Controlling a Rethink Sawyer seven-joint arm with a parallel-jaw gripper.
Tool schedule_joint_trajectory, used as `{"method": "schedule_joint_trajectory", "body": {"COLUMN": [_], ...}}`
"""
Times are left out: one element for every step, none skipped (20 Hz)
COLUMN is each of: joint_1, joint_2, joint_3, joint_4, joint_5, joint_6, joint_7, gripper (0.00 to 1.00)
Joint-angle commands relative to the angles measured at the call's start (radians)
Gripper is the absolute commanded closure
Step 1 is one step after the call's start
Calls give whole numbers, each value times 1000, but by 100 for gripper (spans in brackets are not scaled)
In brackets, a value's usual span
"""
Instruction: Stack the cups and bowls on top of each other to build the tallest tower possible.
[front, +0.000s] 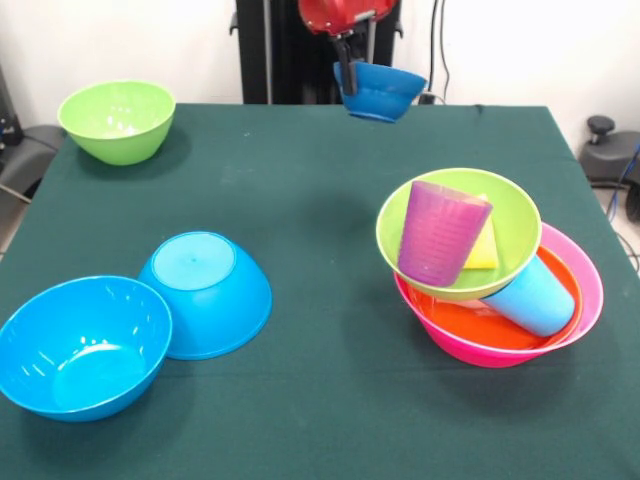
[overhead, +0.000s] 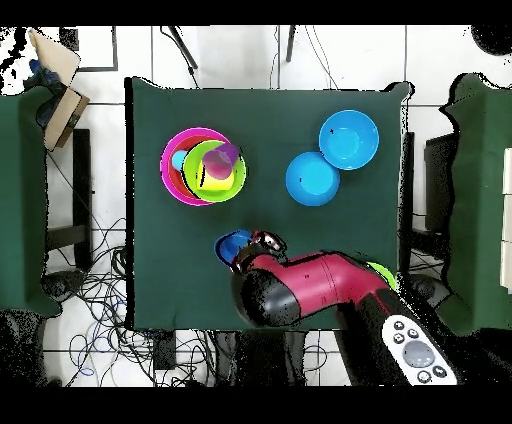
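My gripper (front: 348, 80) hangs at the table's far edge, shut on the rim of a small dark-blue bowl (front: 383, 92) held tilted above the cloth; the bowl also shows in the overhead view (overhead: 231, 245). The tower stands at the right: a large pink bowl (front: 591, 275) holds an orange bowl (front: 460, 322) with a light blue cup (front: 535, 296) lying in it. A lime green bowl (front: 512, 215) rests tilted on top, with a purple cup (front: 438, 232) and a yellow block (front: 485, 248) inside. The tower is well apart from the gripper.
A second lime green bowl (front: 117, 120) sits at the far left corner. Two bright blue bowls touch at the front left, one upright (front: 80, 345), one upside down (front: 207, 292). Green cloth (front: 300, 200) covers the table.
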Motion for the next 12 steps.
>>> {"method": "schedule_joint_trajectory", "body": {"joint_1": [81, 90, 99, 107, 116, 126, 131, 141, 152, 167, 181, 196], "joint_2": [37, 39, 46, 53, 61, 68, 74, 79, 84, 86, 88, 90], "joint_3": [-120, -135, -149, -161, -169, -176, -176, -177, -176, -181, -186, -190], "joint_4": [-213, -238, -261, -280, -303, -316, -335, -342, -361, -364, -368, -371], "joint_5": [88, 93, 105, 117, 128, 137, 149, 160, 171, 175, 180, 184], "joint_6": [126, 138, 151, 162, 179, 185, 195, 195, 210, 205, 201, 196], "joint_7": [212, 218, 228, 238, 242, 248, 247, 256, 259, 267, 275, 283], "gripper": [100, 100, 100, 100, 100, 100, 100, 100, 100, 100, 100, 100]}}
